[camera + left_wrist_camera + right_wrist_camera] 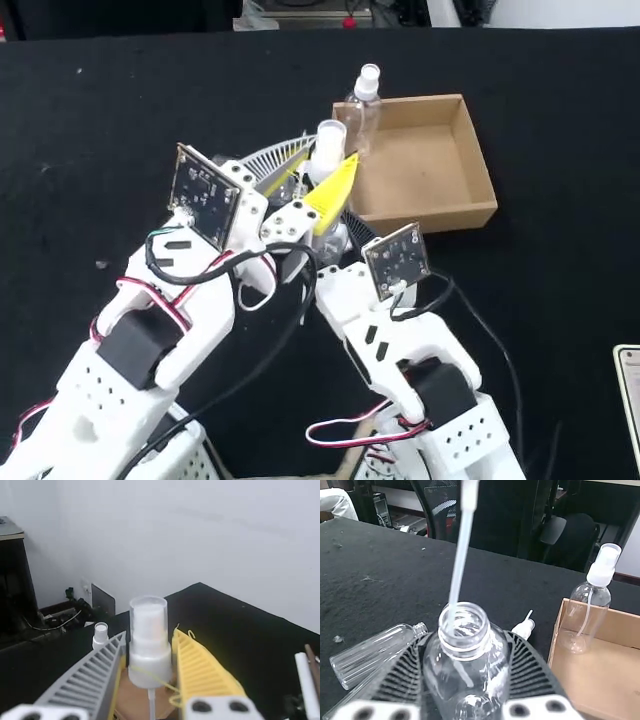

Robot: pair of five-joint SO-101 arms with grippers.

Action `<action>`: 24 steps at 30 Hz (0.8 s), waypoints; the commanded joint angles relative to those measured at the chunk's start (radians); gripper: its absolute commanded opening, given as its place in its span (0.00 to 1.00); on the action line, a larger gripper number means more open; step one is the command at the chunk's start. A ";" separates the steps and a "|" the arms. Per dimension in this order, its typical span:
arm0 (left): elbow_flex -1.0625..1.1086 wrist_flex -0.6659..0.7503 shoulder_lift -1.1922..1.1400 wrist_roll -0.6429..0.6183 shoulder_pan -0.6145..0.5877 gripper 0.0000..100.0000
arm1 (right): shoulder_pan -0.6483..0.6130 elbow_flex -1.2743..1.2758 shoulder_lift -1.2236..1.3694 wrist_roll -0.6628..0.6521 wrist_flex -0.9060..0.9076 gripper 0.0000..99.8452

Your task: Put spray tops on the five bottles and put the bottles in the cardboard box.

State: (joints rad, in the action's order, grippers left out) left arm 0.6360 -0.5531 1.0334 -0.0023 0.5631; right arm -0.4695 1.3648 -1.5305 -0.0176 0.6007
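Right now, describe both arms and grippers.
Left arm and right arm: white shells, black motors, red, white and black cables, a bare circuit board at each wrist. Left gripper: one grey, one yellow ribbed finger. Right gripper: black ribbed fingers.

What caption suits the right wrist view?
Right gripper holds an open bottle, a spray top's tube in its neck; a capped bottle stands in the cardboard box.

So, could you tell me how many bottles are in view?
3. The open bottle stands in the right gripper; the second bottle lies on the table beside it; the third bottle, with a spray top, stands in the cardboard box. More may be hidden.
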 commanded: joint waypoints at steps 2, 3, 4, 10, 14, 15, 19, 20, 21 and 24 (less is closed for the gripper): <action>-0.064 -0.041 0.000 -0.012 -0.012 0.13 | -0.009 -0.004 -0.007 -0.008 -0.003 0.02; -0.058 -0.041 -0.002 -0.015 -0.012 0.13 | -0.009 -0.004 -0.007 -0.008 -0.003 0.02; -0.044 -0.041 -0.002 -0.017 -0.013 0.13 | -0.009 -0.004 -0.007 -0.008 -0.003 0.02; 0.013 -0.034 0.009 -0.020 -0.012 0.13 | -0.009 -0.004 -0.007 -0.008 -0.006 0.02; 0.031 -0.041 0.000 -0.020 -0.012 0.13 | -0.009 -0.004 -0.007 -0.008 -0.008 0.02; 0.045 -0.038 0.000 -0.020 -0.012 0.13 | -0.009 -0.004 -0.007 -0.008 -0.008 0.02; 0.079 -0.041 0.008 -0.020 -0.012 0.13 | -0.009 -0.004 -0.007 -0.008 -0.008 0.02; 0.087 -0.041 0.009 -0.020 -0.012 0.13 | -0.009 -0.004 -0.007 -0.008 -0.008 0.02; 0.093 -0.041 0.009 -0.020 -0.012 0.13 | -0.009 -0.004 -0.007 -0.008 -0.006 0.02; 0.101 -0.041 0.009 -0.020 -0.012 0.13 | -0.009 -0.004 -0.007 -0.008 -0.006 0.02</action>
State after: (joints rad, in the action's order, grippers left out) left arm 0.7449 -0.5884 1.0349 -0.0146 0.5631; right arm -0.4726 1.3648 -1.5305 -0.0176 0.6007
